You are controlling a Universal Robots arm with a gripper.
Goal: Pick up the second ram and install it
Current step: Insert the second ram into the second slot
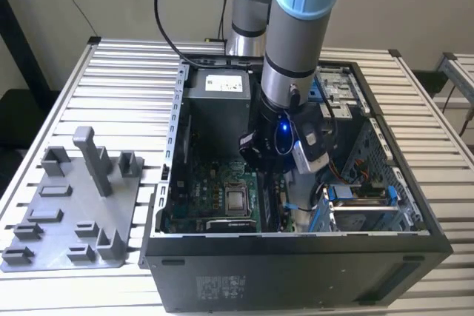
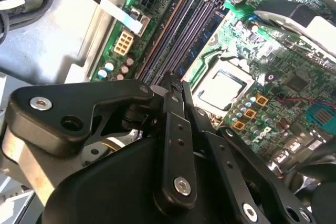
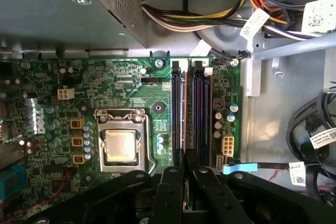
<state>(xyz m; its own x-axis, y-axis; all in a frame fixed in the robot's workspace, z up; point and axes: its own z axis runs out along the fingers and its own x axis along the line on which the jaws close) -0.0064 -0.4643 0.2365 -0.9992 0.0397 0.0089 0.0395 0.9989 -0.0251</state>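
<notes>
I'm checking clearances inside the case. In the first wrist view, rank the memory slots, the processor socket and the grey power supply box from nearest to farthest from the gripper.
1. Memory slots, straight ahead of the gripper.
2. Processor socket, off to one side.
3. Grey power supply box, beyond the board's far edge.

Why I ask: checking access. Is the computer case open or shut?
Open. The computer case lies with its upward side uncovered; the exterior view looks straight in at the green motherboard.
</notes>
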